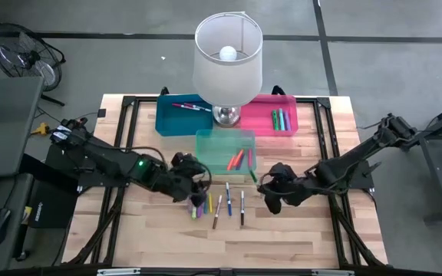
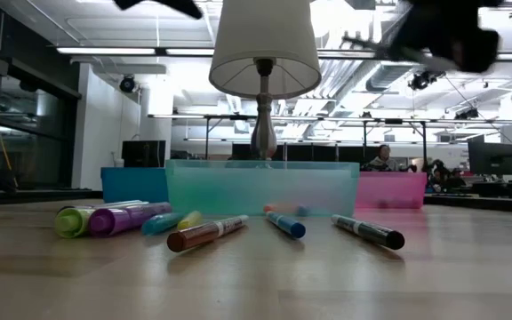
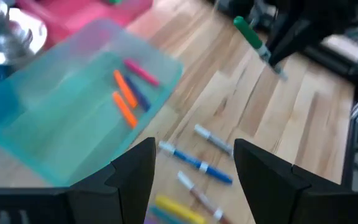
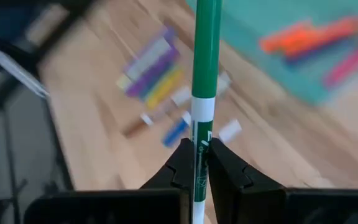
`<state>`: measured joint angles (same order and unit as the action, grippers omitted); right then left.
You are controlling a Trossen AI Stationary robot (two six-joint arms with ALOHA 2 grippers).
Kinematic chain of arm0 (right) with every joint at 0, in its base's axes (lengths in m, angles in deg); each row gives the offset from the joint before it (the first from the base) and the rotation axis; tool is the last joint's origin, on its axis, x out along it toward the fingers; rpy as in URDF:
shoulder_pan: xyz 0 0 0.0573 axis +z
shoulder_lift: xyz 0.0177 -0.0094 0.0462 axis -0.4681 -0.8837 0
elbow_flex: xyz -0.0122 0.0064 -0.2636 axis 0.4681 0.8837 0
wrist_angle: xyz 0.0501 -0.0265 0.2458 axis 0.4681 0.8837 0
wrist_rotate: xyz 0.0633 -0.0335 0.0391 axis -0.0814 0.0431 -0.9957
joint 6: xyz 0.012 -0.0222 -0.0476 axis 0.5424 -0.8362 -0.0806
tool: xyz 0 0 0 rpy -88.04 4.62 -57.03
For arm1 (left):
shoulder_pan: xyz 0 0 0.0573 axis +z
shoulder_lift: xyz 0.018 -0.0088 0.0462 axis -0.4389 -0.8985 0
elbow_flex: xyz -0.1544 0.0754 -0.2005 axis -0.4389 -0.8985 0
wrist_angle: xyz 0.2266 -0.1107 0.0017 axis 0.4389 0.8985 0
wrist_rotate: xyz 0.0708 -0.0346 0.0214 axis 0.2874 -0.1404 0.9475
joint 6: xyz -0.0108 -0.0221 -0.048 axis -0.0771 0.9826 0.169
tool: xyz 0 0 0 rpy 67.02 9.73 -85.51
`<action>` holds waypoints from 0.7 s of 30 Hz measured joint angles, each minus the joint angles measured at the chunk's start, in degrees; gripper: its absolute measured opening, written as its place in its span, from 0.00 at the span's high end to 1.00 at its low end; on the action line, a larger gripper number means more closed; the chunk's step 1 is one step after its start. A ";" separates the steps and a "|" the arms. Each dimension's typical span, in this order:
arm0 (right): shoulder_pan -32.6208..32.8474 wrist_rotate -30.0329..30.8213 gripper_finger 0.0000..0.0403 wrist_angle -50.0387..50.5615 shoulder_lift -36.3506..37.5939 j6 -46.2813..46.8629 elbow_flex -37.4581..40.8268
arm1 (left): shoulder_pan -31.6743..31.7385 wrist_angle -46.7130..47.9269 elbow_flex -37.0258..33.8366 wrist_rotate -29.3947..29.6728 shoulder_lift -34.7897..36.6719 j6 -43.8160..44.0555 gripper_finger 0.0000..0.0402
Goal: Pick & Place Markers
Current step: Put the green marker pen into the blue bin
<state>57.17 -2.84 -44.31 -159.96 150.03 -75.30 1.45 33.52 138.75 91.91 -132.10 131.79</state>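
Right gripper (image 4: 197, 163) pinches green marker (image 4: 205, 56) near its end, may slip or swing before teal bin (image 1: 209, 143); left gripper (image 3: 194, 168) wide, empty

Pale wood-plank surface (image 1: 298, 230) carries lamp (image 1: 227, 115) (chrome base), blue bin (image 1: 167, 119), pink bin (image 1: 263, 123), teal bin (image 1: 213, 146); loose markers (image 1: 217, 205) lie just before teal bin.

Right pincer (image 4: 196, 163) clamped, left pincer (image 3: 194, 165) agape
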 joint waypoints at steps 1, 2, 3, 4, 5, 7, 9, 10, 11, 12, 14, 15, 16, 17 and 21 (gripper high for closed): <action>0.00 0.99 0.96 -1.75 0.69 -1.84 -0.02 | 0.79 -1.67 0.00 -0.05 -0.02 -1.21 0.47; 0.00 1.92 0.96 -3.61 1.19 -3.98 -0.02 | 1.56 -3.30 0.00 -0.30 0.00 -2.43 0.47; -0.04 2.76 0.96 -5.65 1.67 -6.32 -0.02 | 2.36 -4.90 0.00 -0.68 0.00 -3.55 0.47; -0.04 3.57 0.96 -7.77 2.14 -8.60 -0.02 | 3.13 -6.46 0.00 -1.30 0.01 -4.49 0.47; -0.04 4.26 0.96 -9.87 2.57 -10.77 -0.02 | 3.91 -8.04 0.00 -2.18 -0.01 -5.39 0.47; -0.04 5.73 0.96 -14.56 3.26 -14.92 -0.03 | 5.27 -11.20 0.00 -3.65 0.00 -7.11 0.47; -0.04 6.68 0.96 -19.20 3.67 -19.17 -0.04 | 6.45 -14.52 -0.01 -4.94 -0.24 -8.97 0.47; -0.04 7.02 0.96 -21.39 3.70 -21.17 -0.04 | 7.09 -16.79 0.07 -5.32 -0.81 -9.88 0.47; -0.19 7.28 0.96 -23.19 3.72 -22.98 -0.06 | 7.83 -19.28 0.13 -6.32 -1.39 -10.88 0.47; -0.42 7.46 0.96 -24.74 3.72 -24.61 -0.06 | 8.34 -20.94 0.10 -7.39 -1.83 -11.88 0.47; -0.91 7.63 0.95 -26.52 3.72 -26.76 -0.06 | 9.32 -25.46 0.02 -10.94 -2.62 -14.18 0.47; -1.32 7.68 0.95 -27.13 3.72 -27.47 -0.07 | 9.91 -28.83 0.08 -13.08 -3.10 -15.25 0.47; -1.71 7.63 0.95 -27.68 3.72 -28.03 -0.07 | 10.36 -31.24 0.17 -15.42 -3.61 -16.17 0.47; -2.06 7.38 0.95 -28.21 3.72 -28.73 -0.08 | 10.53 -33.07 0.17 -17.14 -4.04 -17.02 0.47; -3.10 4.86 0.96 -28.96 3.72 -30.09 -0.11 | 10.82 -38.28 0.11 -19.56 -6.01 -17.57 0.47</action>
<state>54.07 2.01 -73.28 -156.24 119.93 -75.41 12.27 -4.75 138.86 72.36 -138.12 114.22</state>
